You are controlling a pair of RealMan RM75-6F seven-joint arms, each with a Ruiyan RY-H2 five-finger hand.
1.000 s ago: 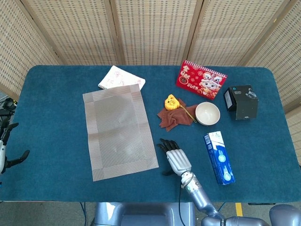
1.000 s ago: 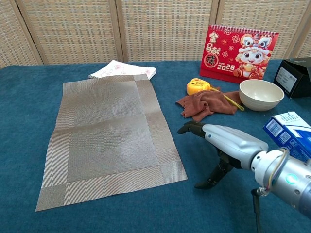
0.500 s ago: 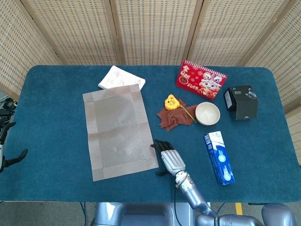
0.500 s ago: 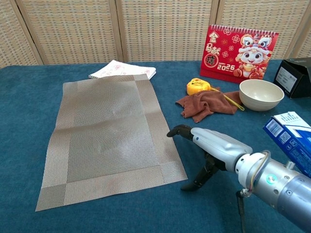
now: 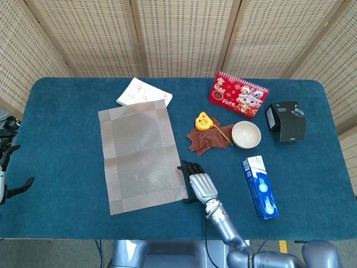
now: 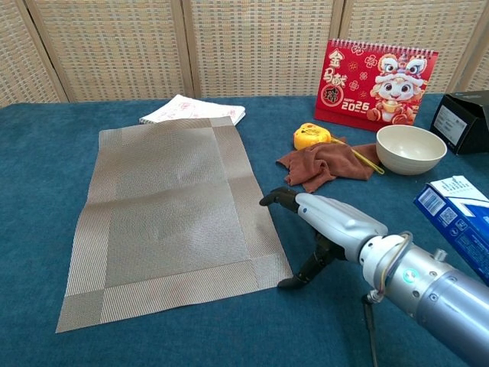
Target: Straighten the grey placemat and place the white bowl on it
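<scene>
Grey woven placemat (image 5: 143, 157) lies flat on the blue desk (image 5: 67, 111), left of centre, skewed so that its long edges lean toward 11 o'clock; its far right corner overlaps a white notepad (image 5: 144, 91). The weave looks thin, light and limp, likely to slide on the cloth and to buckle if pushed from one point; a corner or the near short edge seems the best place to pinch or press and drag. The right hand (image 5: 199, 185) sits at 4 o'clock of the mat, just beside its near right corner, fingers spread and empty; in the chest view its thumb reaches toward the mat's edge, and contact cannot be confirmed. The white bowl (image 5: 246, 134) stands upright at 3 o'clock of the mat, well apart, beside a brown cloth (image 5: 207, 138) and a yellow tape measure (image 5: 202, 121). It looks rigid, smooth and breakable; a hold over the rim suits it. The left hand (image 5: 6, 173) shows only at the left frame edge, its pose unclear.
</scene>
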